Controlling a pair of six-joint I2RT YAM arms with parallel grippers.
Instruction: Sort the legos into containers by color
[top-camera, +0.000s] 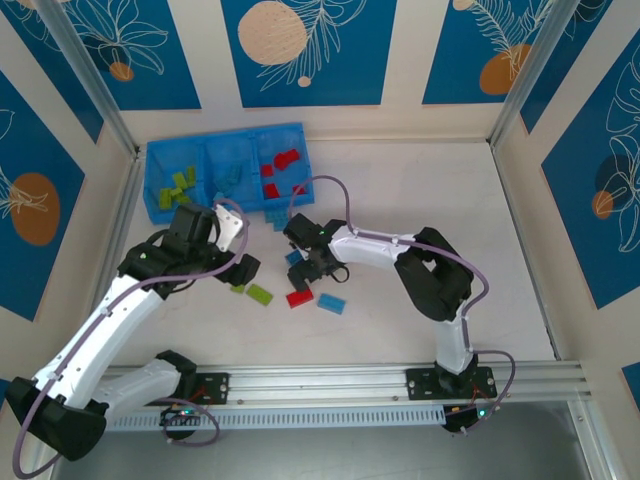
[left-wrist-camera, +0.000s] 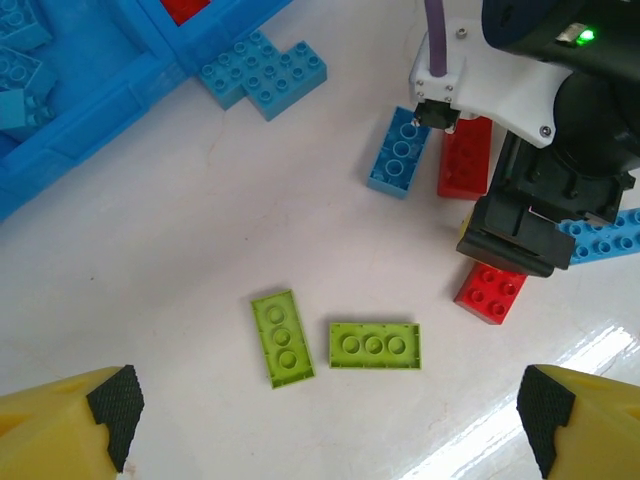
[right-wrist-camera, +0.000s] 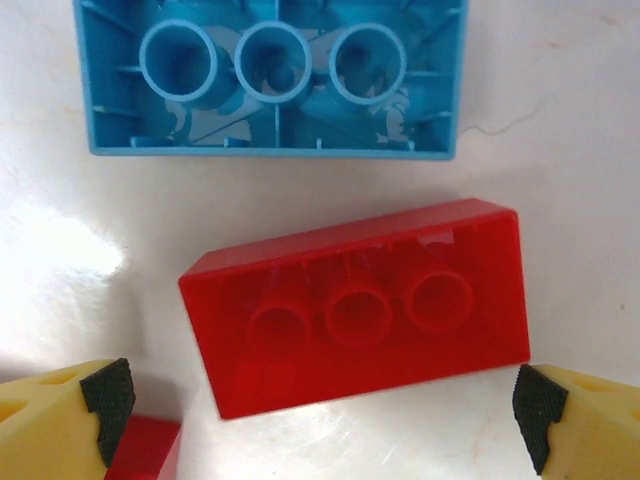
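My left hand (left-wrist-camera: 330, 428) hangs spread wide above a lime green lego (left-wrist-camera: 282, 337) and a second green lego (left-wrist-camera: 375, 345) on the worktop (left-wrist-camera: 200, 220). My right hand (right-wrist-camera: 322, 412), spread too, flanks a red lego (right-wrist-camera: 355, 320) (hollow side up). A blue lego (right-wrist-camera: 270, 75) lies just beyond it, and the tray (top-camera: 225, 136) sits back left.

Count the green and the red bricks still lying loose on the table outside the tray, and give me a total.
Green bricks: 2
Red bricks: 2
Total: 4
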